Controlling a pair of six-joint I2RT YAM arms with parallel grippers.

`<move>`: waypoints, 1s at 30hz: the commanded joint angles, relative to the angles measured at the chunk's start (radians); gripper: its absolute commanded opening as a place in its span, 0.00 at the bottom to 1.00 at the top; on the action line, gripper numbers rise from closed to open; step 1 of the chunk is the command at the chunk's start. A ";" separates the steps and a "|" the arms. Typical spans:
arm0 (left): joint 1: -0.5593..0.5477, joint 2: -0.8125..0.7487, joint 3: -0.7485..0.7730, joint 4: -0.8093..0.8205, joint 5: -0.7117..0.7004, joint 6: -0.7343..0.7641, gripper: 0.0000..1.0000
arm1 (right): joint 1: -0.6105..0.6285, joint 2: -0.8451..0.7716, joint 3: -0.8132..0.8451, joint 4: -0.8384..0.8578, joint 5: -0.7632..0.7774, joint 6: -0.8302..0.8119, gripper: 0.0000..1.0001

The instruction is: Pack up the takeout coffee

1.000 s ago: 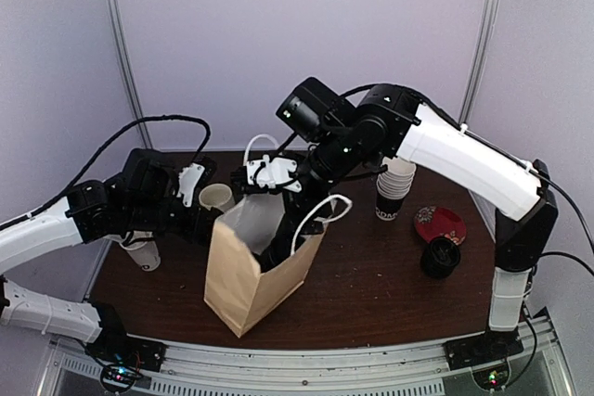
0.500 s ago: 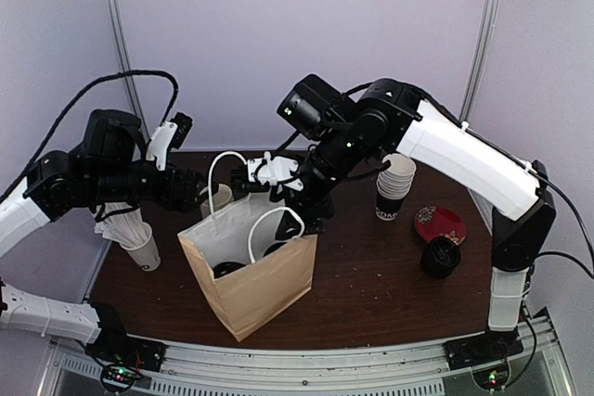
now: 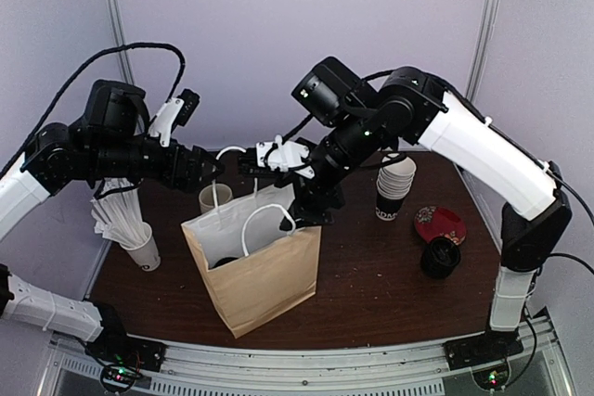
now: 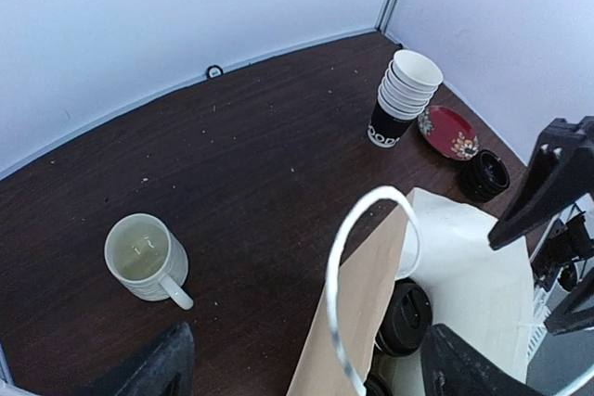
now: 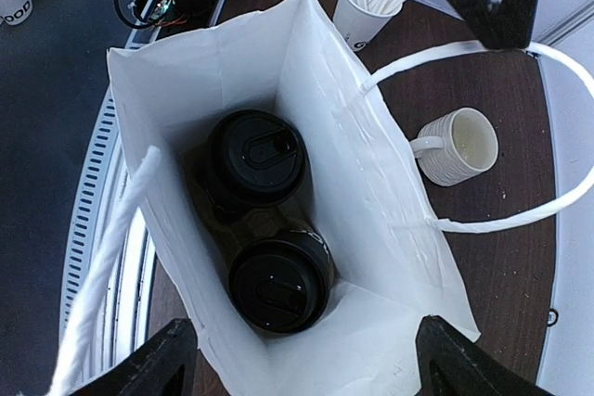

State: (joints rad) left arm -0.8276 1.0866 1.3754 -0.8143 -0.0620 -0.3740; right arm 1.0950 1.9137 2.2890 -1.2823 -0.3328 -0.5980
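Two black takeout coffee cups with black lids stand side by side in the bottom of the paper bag (image 5: 390, 183), one (image 5: 255, 157) behind the other (image 5: 281, 285). One lid (image 4: 406, 314) also shows past the bag's brown edge (image 4: 357, 322) in the left wrist view. My right gripper (image 5: 311, 368) hangs open above the bag's mouth with nothing between its fingers. My left gripper (image 4: 311, 377) is open at the bag's far side, and the white handle loop (image 4: 345, 266) rises between its fingers without being clamped. From above, both grippers, left (image 3: 213, 168) and right (image 3: 249, 162), meet over the upright bag (image 3: 260, 275).
A white ceramic mug (image 3: 215, 197) stands behind the bag. A white cup of sticks (image 3: 130, 229) is at the left edge. On the right are a stack of paper cups (image 3: 394, 187), a red plate (image 3: 439, 224) and a stack of black lids (image 3: 440, 257).
My right gripper has come up out of the bag. The bag has gone from leaning to upright. My left arm has risen and reached to the bag's far handle.
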 commanded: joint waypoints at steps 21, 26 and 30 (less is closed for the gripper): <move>-0.001 0.475 0.419 0.200 0.353 0.162 0.00 | -0.446 -0.427 -0.314 0.074 0.080 0.025 0.96; 0.000 0.529 0.472 0.252 0.402 0.173 0.00 | -0.488 -0.455 -0.365 0.091 0.089 0.032 0.96; -0.001 0.541 0.477 0.270 0.404 0.194 0.00 | -0.504 -0.454 -0.383 0.098 0.070 0.043 0.96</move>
State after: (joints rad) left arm -0.8284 1.6196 1.8145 -0.6453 0.3016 -0.2146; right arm 0.6052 1.4750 1.9278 -1.2087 -0.2405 -0.5785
